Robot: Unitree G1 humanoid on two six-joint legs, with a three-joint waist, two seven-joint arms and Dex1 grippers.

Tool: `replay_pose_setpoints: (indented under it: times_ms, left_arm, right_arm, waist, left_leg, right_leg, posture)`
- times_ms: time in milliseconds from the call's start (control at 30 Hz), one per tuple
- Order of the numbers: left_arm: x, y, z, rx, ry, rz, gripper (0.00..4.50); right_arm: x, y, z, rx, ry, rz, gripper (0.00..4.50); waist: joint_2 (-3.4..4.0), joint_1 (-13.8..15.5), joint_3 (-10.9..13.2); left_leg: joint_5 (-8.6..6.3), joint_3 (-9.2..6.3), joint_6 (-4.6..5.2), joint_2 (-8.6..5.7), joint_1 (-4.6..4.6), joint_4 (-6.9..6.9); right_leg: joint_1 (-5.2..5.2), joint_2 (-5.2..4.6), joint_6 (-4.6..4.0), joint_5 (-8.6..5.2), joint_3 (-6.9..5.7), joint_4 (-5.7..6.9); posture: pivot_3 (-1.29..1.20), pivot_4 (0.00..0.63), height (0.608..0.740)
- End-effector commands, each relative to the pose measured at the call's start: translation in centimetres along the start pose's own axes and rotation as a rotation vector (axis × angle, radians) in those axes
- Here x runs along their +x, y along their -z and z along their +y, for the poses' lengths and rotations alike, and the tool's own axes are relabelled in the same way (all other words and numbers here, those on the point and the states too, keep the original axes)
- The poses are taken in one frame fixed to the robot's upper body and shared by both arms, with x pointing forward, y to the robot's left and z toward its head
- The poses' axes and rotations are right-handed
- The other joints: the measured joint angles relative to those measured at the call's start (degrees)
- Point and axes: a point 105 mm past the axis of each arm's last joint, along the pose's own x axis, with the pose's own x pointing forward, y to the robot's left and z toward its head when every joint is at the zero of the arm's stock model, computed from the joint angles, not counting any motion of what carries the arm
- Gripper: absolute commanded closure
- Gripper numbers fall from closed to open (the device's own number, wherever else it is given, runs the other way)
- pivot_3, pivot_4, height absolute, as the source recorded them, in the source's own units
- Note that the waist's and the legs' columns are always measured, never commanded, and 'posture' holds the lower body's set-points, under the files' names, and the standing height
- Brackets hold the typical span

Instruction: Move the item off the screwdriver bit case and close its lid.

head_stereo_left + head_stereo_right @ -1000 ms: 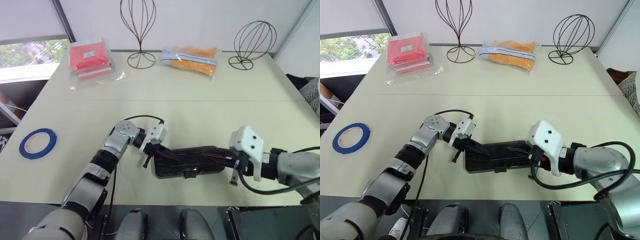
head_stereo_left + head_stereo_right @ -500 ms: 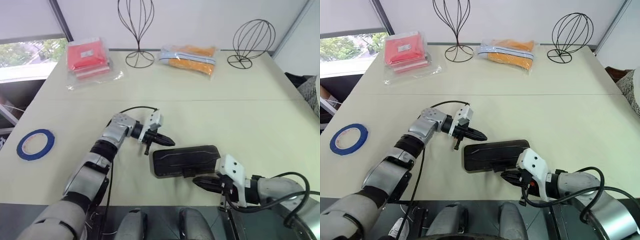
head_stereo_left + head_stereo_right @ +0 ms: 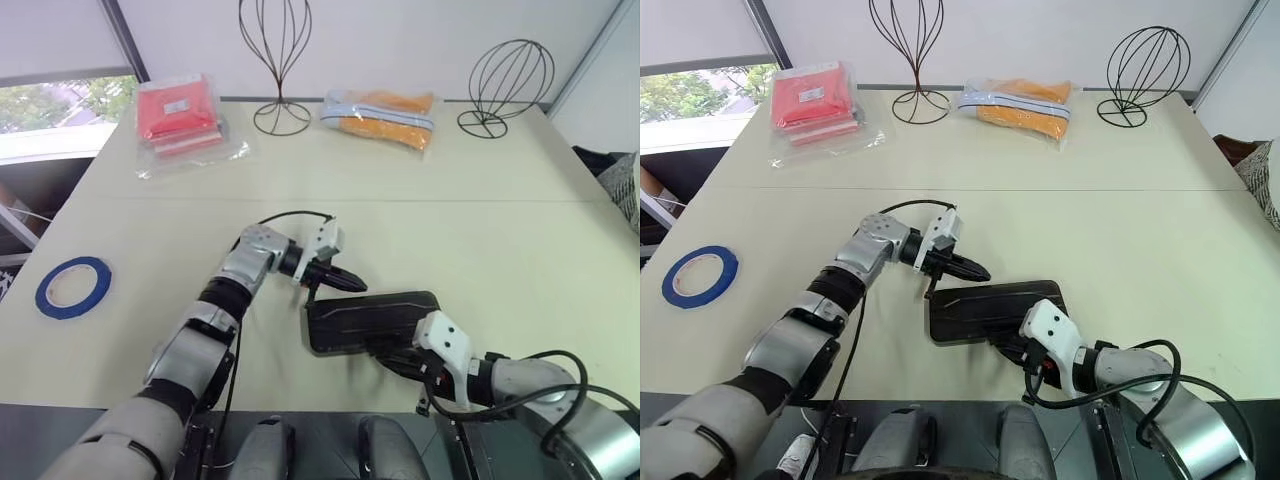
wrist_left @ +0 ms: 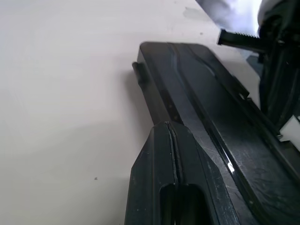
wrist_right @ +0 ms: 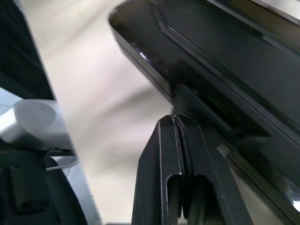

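The screwdriver bit case (image 3: 372, 322) lies flat on the table's near middle, its lid folded down so a dark ribbed surface faces up. My left gripper (image 3: 357, 286) is shut, its tip just above the case's far left corner (image 4: 154, 51). At the case's near edge my right gripper (image 3: 386, 353) is also shut, with its tip by the small latch tab (image 5: 201, 112). Neither holds anything. The item, a blue tape ring (image 3: 73, 287), lies flat far to the left on the table, well apart from the case.
A red packet (image 3: 178, 115) and an orange packet (image 3: 380, 112) lie along the table's far side, the orange one between two black wire stands (image 3: 280, 60) (image 3: 505, 85). The table's near edge (image 3: 300, 405) runs just below the case.
Both grippers have left the top of the case, which now lies flat and closed. The right gripper dropped to the near edge. The left one drew back, then returned to the far left corner.
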Motion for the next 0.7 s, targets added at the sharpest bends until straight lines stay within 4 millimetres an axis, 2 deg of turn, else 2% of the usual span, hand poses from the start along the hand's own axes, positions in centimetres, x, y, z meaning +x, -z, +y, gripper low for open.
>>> replay_pose_setpoints:
  times_ms: [33,367,600,700]
  left_arm:
    - [1.1,0.2,-0.1,0.049,0.008,0.027,4.5]
    - [3.8,2.6,-1.2,0.059,0.039,0.084,4.5]
    - [4.1,2.8,-1.5,0.067,0.055,0.085,4.5]
    - [4.4,2.5,-1.4,0.064,0.052,0.069,4.5]
  right_arm:
    - [0.1,-0.1,-0.8,-0.037,0.035,-0.006,4.49]
    - [0.2,0.6,-2.0,-0.045,0.087,0.004,4.49]
    - [0.7,-0.5,-3.8,-0.077,0.172,-0.033,4.49]
    - [1.0,-0.9,-4.0,-0.086,0.169,-0.043,4.49]
  waist:
    - [0.0,0.0,0.0]
    - [0.02,0.1,-0.1]
    - [-0.09,0.0,-0.2]
    - [-0.12,0.0,-0.2]
  left_leg:
    - [0.0,0.0,0.0,0.0,0.0,0.0]
    - [0.0,-0.01,0.0,-0.01,0.17,0.03]
    - [-0.01,-0.04,0.02,-0.01,0.66,0.03]
    - [-0.01,-0.04,0.02,0.0,0.99,0.0]
  right_leg:
    - [0.0,0.0,0.0,0.0,0.0,0.0]
    - [0.25,0.0,0.0,0.0,0.0,-0.03]
    - [0.75,0.0,0.0,0.0,-0.01,-0.11]
    - [1.03,0.0,0.0,0.0,0.0,-0.12]
  posture:
    - [0.0,0.15,0.74]
    - [0.0,0.15,0.74]
    - [0.0,0.15,0.74]
    - [0.0,0.15,0.74]
